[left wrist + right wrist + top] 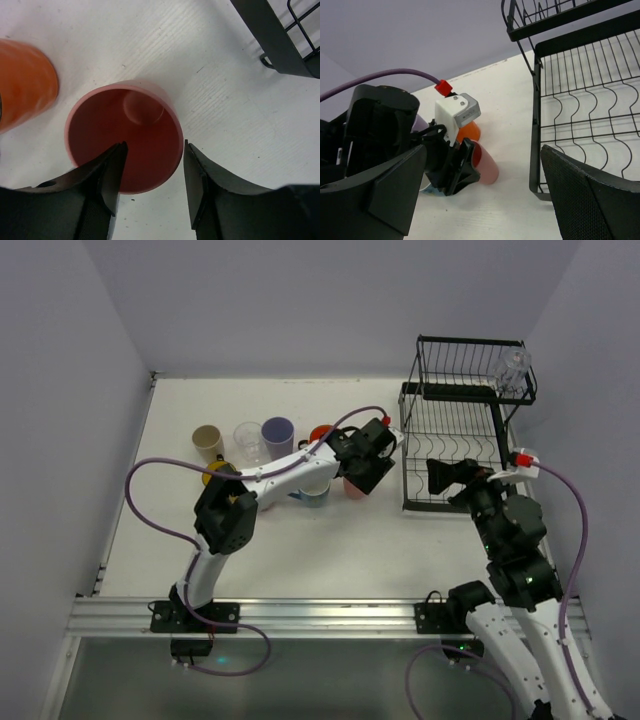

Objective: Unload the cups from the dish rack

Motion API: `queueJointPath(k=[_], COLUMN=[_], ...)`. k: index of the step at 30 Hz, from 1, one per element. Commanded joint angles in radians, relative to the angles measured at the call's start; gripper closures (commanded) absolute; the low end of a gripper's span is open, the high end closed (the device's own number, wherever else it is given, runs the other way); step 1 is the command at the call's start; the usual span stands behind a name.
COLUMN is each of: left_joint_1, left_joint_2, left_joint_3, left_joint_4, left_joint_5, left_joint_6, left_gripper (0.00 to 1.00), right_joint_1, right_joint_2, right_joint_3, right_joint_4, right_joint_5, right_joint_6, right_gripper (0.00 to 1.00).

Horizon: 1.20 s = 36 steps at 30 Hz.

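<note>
A salmon-red cup (pixel 125 135) stands upright on the table just left of the black wire dish rack (pixel 420 440). My left gripper (pixel 152 165) is open right above it, its jaws astride the cup's near rim, one finger (pixel 107 175) over the inside and one outside. The cup also shows in the right wrist view (pixel 490 167). A clear cup (pixel 512 370) sits in the rack's upper shelf. My right gripper (pixel 445 475) is open and holds nothing, over the front of the rack's lower tray.
Other cups stand on the table left of the left gripper: beige (pixel 208 442), clear (pixel 248 440), lavender (pixel 278 433), orange (pixel 25 82), yellow (pixel 215 475) and blue (pixel 313 497). The rack's frame (pixel 270 40) is close on the right.
</note>
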Motion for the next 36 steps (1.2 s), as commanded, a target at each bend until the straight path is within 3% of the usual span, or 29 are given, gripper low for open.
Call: queueJointPath(k=[1,6,8,11,15,19,23,30,36], left_joint_1=[-0.004,-0.006,-0.004,-0.006,-0.004,-0.006,-0.004,-0.004,-0.004], left_joint_2=[-0.029,-0.09,-0.119,-0.219,-0.49,-0.743,-0.999,-1.205,-1.219], left_joint_3=[0.067,0.09,0.102,0.073,-0.103,-0.332,-0.603,-0.863,-0.909], left_joint_4=[-0.042,-0.03,-0.025,0.02,0.154,0.269,0.344,0.436,0.485], left_joint_5=[-0.019,-0.046,-0.051,-0.05,-0.004,0.032,-0.026,-0.125,-0.071], left_joint_6=[0.025,0.025,0.022,0.013,-0.003,0.002,0.023,0.079,0.074], left_gripper=[0.42,0.3,0.0,0.0,0.0,0.0,0.0,0.0,0.0], right_joint_1=[0.003,0.0,-0.007,-0.073,-0.252,-0.346,-0.414,-0.466,-0.478], right_joint_2=[0.082,0.224,0.322,0.419,0.585,0.759,0.95,1.185,1.327], right_joint_3=[0.082,0.22,0.297,0.405,0.514,0.644,0.826,1.017,1.143], right_joint_4=[0.067,0.069,0.069,0.064,0.058,0.03,-0.009,-0.074,-0.112], right_joint_5=[0.071,0.225,0.284,0.301,0.201,0.19,0.171,0.177,0.192], right_joint_6=[-0.061,-0.174,-0.214,-0.266,-0.248,-0.277,-0.312,-0.358,-0.416], right_gripper=[0.01,0.01,0.01,0.02,0.04,0.05,0.06,0.07,0.06])
